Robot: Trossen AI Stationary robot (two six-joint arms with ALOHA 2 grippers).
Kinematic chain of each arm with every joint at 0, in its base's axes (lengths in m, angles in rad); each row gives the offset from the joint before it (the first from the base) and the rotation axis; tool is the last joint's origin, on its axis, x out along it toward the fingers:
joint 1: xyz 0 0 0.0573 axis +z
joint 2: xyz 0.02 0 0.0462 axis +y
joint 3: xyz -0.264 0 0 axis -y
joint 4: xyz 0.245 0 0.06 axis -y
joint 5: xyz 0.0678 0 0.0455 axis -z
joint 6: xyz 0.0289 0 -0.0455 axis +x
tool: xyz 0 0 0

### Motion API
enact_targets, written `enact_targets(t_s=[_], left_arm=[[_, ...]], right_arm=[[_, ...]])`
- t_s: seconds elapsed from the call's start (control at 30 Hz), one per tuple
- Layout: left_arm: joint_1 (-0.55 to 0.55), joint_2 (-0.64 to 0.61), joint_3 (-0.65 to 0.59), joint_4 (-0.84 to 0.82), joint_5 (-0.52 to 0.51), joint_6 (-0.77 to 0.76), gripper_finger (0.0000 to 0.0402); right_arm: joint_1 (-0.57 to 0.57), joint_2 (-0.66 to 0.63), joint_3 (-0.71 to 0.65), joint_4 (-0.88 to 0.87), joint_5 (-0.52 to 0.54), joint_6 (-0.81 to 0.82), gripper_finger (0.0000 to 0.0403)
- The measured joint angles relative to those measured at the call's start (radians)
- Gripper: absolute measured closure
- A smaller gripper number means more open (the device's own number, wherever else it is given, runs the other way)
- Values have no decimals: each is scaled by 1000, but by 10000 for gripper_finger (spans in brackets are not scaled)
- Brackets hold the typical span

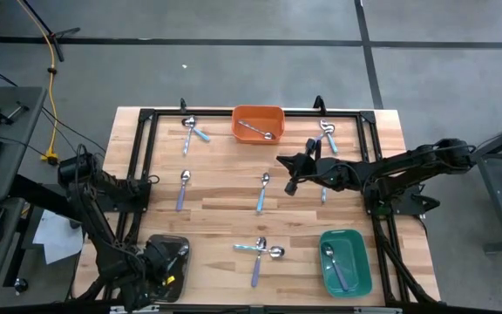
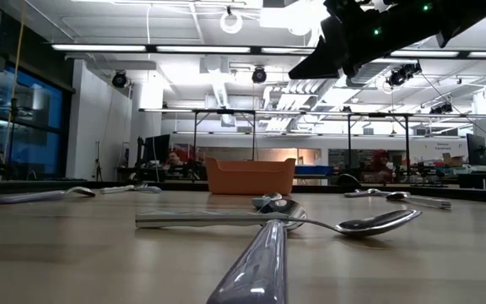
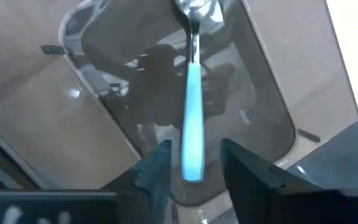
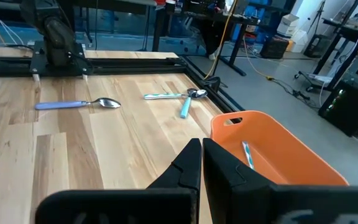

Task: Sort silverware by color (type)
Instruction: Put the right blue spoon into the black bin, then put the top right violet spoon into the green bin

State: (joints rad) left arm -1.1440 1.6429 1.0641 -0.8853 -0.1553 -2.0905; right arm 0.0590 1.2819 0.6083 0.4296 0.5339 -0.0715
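My left gripper [image 1: 159,262] hangs over a dark tray [image 1: 178,249] at the table's near left corner. In the left wrist view it [image 3: 196,149] is open, its fingers standing on either side of the handle end of a light blue spoon [image 3: 192,118] that lies in the dark tray [image 3: 260,112]. My right gripper [image 1: 288,174] is shut and empty, raised above the table's middle right, and points toward the orange tray [image 4: 272,149], which holds a silver spoon [image 1: 257,131]. The green tray [image 1: 356,270] holds one spoon [image 1: 333,264].
Loose spoons lie on the wood: a pair far left [image 1: 190,131], a lavender one [image 1: 183,188], one in the middle [image 1: 262,192], a crossed pair near the front [image 1: 260,251], a pair far right [image 1: 328,139]. A black frame [image 1: 146,148] borders the table.
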Motion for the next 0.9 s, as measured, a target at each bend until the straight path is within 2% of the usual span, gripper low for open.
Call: enact_targets(t_s=[0.1,0.23,0.3,0.4,0.6,0.67,0.8,0.9], left_arm=[[9,-14,3,-2,26,44,251],[21,-54,35,-6,25,137,260],[31,-78,55,-22,-10,196,275],[59,-129,64,-42,-123,320,308],[222,-227,65,-57,-313,708,390],[300,-249,65,-51,-355,864,397],[482,-281,38,90,-337,1214,399],[635,-306,-27,308,-212,1452,401]], right_arm=[[0,0,0,8,0,-20,403],[0,0,0,22,0,-40,403],[0,0,0,22,0,-41,403],[0,0,0,22,-1,-39,403],[0,0,0,23,-38,-40,403],[-9,0,0,24,-43,-41,403],[-58,0,0,14,-112,-40,403],[-101,0,0,8,-188,-14,403]])
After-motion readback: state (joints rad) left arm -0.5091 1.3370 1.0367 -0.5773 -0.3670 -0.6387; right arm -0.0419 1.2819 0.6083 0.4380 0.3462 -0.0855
